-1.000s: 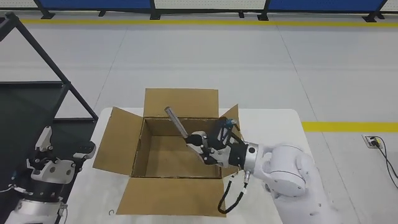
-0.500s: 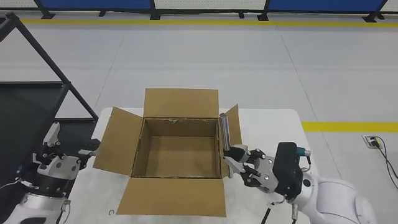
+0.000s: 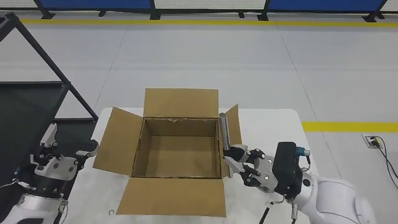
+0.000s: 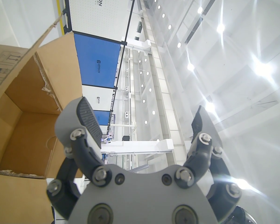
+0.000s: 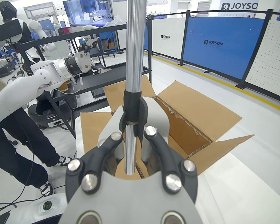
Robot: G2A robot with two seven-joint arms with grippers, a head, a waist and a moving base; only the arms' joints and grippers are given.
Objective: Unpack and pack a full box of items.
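Observation:
The open cardboard box (image 3: 180,102) stands in the middle of the white table, and its floor (image 3: 177,155) looks bare. My right gripper (image 3: 235,159) hovers just outside the box's right wall, shut on a chrome rod (image 3: 224,132) that stands upright. The right wrist view shows both fingers clamped on the black band around the rod (image 5: 134,47), with the box (image 5: 200,113) behind it. My left gripper (image 3: 68,143) sits off the table's left end, pointing upward. It is open (image 4: 142,115) with nothing between its pads, beside a box flap (image 4: 25,117).
A black metal rack (image 3: 25,112) stands left of the table, close to my left arm (image 5: 46,71). A person's legs (image 5: 14,141) are beside that rack. Bare table surface (image 3: 273,121) lies right of the box. Blue and white panels fence the far floor.
A second ago the right gripper held the rod tilted over the box's inside; it has since drawn back outside the right wall with the rod upright. The left gripper barely shifted.

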